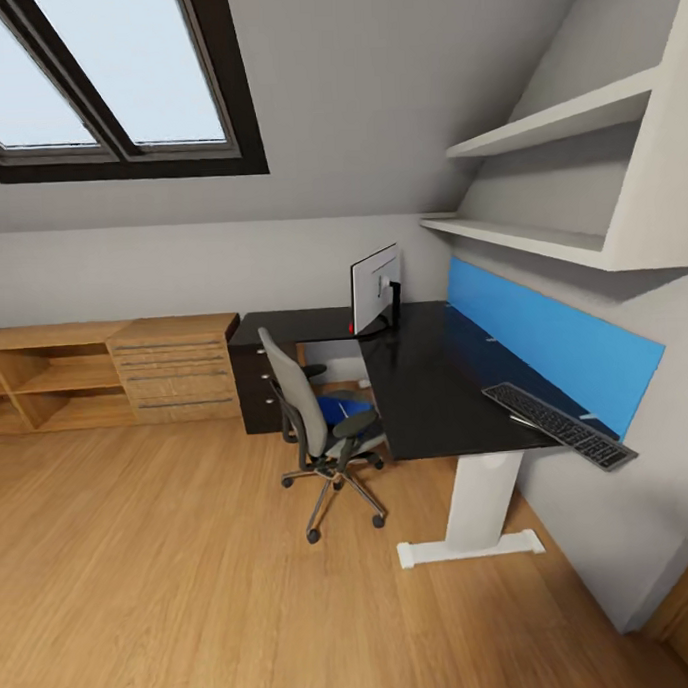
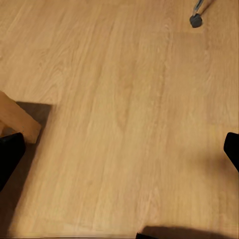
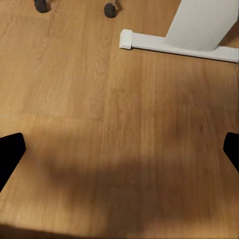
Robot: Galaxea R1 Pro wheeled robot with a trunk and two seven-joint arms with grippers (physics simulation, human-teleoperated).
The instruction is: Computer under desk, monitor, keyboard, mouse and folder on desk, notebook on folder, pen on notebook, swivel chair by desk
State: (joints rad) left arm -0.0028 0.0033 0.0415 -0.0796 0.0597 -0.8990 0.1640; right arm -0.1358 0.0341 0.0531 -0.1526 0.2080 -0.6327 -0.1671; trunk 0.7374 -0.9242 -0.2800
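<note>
Approaching the workspace, by the look of it, with nothing yet in hand: left gripper (image 2: 119, 149) and right gripper (image 3: 119, 149) both spread wide and empty over the wooden floor (image 1: 195, 591). From the head view, desk (image 1: 426, 380) at about 1 o'clock, monitor (image 1: 375, 291) upright at its far end, keyboard (image 1: 560, 425) lying at the near right edge toward 3 o'clock (partly overhanging), swivel chair (image 1: 323, 425) just beside the desk near the centre with something blue on its seat, probably the folder (image 1: 337, 408). Next, likely, rolling closer and reaching for that folder; mouse, notebook and pen too small or hidden to place.
</note>
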